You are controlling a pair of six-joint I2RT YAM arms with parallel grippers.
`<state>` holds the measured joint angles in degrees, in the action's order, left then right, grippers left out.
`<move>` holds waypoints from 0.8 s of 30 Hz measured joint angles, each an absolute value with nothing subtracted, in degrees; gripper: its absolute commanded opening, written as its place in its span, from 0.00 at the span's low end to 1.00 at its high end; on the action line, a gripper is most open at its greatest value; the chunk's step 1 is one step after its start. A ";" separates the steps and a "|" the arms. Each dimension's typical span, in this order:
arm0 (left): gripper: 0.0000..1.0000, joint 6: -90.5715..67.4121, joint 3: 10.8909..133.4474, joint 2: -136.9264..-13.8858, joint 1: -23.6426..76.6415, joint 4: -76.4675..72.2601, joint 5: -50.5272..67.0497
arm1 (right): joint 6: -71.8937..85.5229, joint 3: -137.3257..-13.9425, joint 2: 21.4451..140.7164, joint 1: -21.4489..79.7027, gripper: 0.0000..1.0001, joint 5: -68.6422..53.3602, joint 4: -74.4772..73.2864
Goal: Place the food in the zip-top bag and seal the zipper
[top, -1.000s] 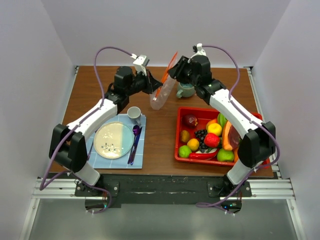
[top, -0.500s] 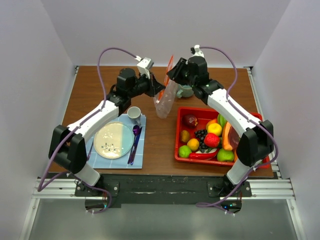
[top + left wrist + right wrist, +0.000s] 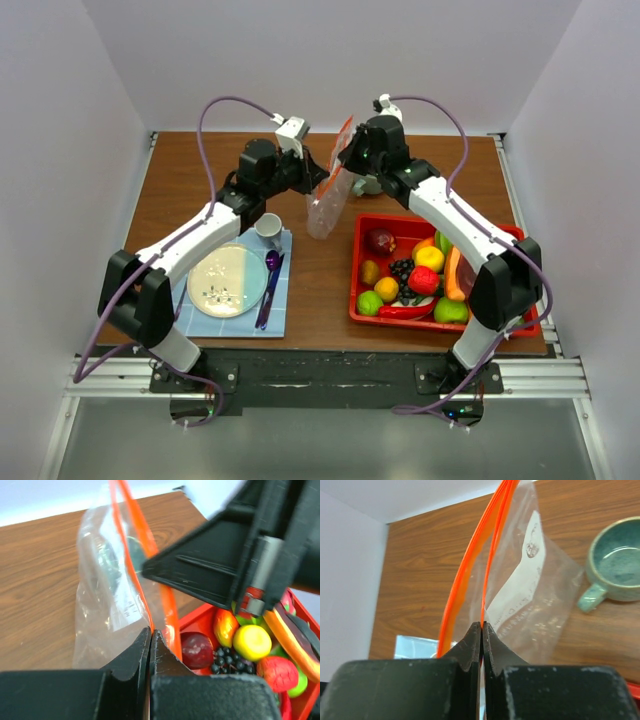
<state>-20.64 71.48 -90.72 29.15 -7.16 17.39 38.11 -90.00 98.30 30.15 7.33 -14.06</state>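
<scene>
The clear zip-top bag [image 3: 326,205] hangs above the table's middle back, held up between both arms. Its orange-red zipper [image 3: 342,140] runs along the top. My left gripper [image 3: 322,178] is shut on one lip of the mouth [image 3: 141,597]. My right gripper [image 3: 345,150] is shut on the other zipper strip [image 3: 490,555]. The mouth is parted slightly. The bag [image 3: 530,600] looks empty. The food [image 3: 415,275] lies in a red tray [image 3: 358,268] at the right: green, yellow, orange and red fruits, dark grapes [image 3: 227,660], a red chili.
A teal mug [image 3: 615,567] stands behind the bag near my right gripper. At the left, a blue placemat [image 3: 281,318] holds a plate [image 3: 228,280], a small white cup [image 3: 268,228] and a purple spoon [image 3: 270,285].
Both grippers moved only slightly and the bag swung a little to the right and now hangs more upright. The right gripper dipped a little.
</scene>
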 measured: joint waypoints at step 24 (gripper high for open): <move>0.24 -27.22 78.67 -95.50 29.34 4.45 4.91 | 24.01 -95.70 98.30 38.09 0.00 15.92 -21.63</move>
